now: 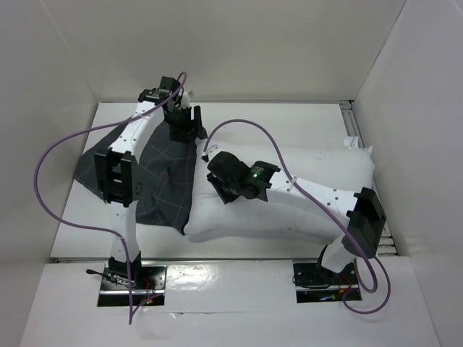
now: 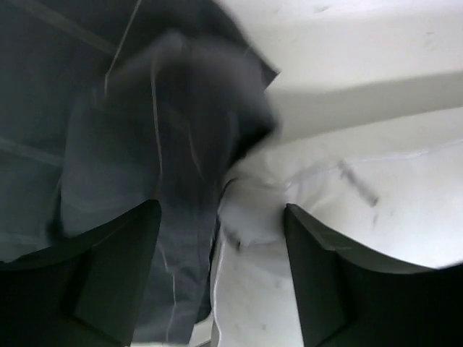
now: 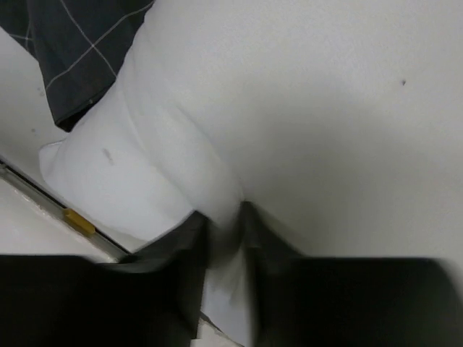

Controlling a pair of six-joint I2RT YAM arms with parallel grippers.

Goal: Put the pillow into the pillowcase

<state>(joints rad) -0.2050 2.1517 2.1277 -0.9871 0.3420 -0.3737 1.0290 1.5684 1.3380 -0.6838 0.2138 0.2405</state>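
The pillow lies flat on the worktop, its long axis running left to right and its left end touching the pillowcase, which is spread at the left. My right pincer is nearly closed, pinching a fold of pillow cloth near that end. My left pincer stands wide apart over the pillowcase edge, seemingly gripping nothing, though that view is blurred.

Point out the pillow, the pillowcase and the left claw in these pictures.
the pillow [image 1: 246, 218], top external view, near left part of its white fabric.
the pillowcase [image 1: 163, 184], top external view, middle of the dark gridded cloth.
the left claw [image 2: 222, 210], left wrist view, gap midway between its open fingertips.
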